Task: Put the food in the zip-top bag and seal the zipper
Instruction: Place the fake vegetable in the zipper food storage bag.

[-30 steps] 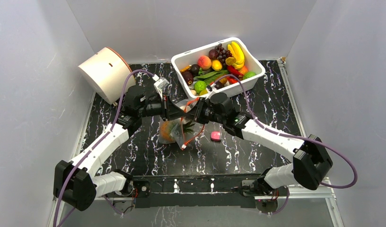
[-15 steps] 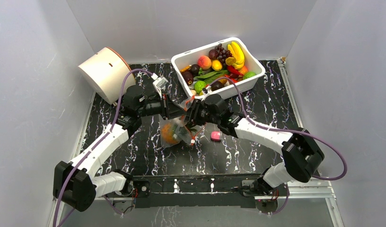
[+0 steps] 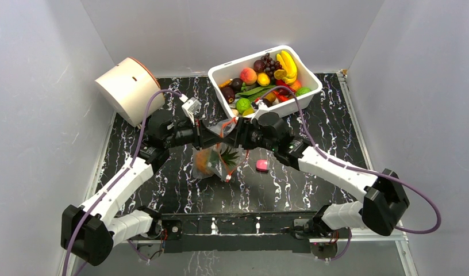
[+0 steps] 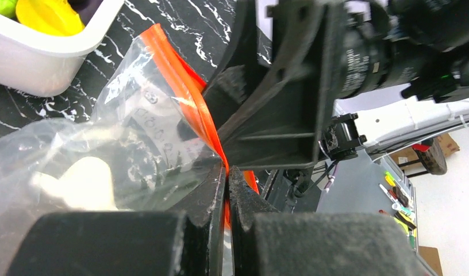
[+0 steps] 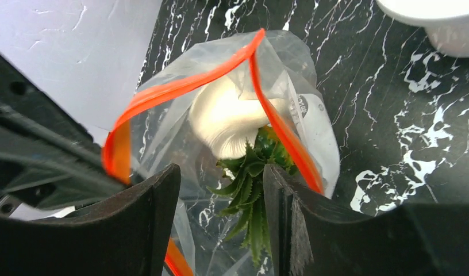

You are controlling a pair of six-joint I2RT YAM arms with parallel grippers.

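The clear zip-top bag (image 3: 216, 162) hangs above the table between my two grippers. An orange pineapple (image 3: 205, 161) with a green crown (image 5: 252, 184) lies inside it, next to a pale cream piece (image 5: 226, 123). My left gripper (image 4: 226, 172) is shut on the red-orange zipper (image 4: 186, 92) at one end of the mouth and holds the bag (image 4: 129, 138) up. The mouth stands open, its zipper (image 5: 180, 89) spread in a loop. My right gripper (image 5: 220, 198) is open at the mouth, its jaws either side of the crown and film. Both grippers, left (image 3: 214, 134) and right (image 3: 235, 137), face each other.
A white bin (image 3: 289, 102) with several toy fruits, a yellow banana bunch (image 3: 287, 64) among them, stands at the back right. A small pink block (image 3: 261, 165) lies on the table right of the bag. A white cylinder (image 3: 129, 89) lies tipped at the back left.
My right gripper pushed left toward the bag, then drew back right a little. The left gripper pulled slightly left, and the bag swung beneath them.
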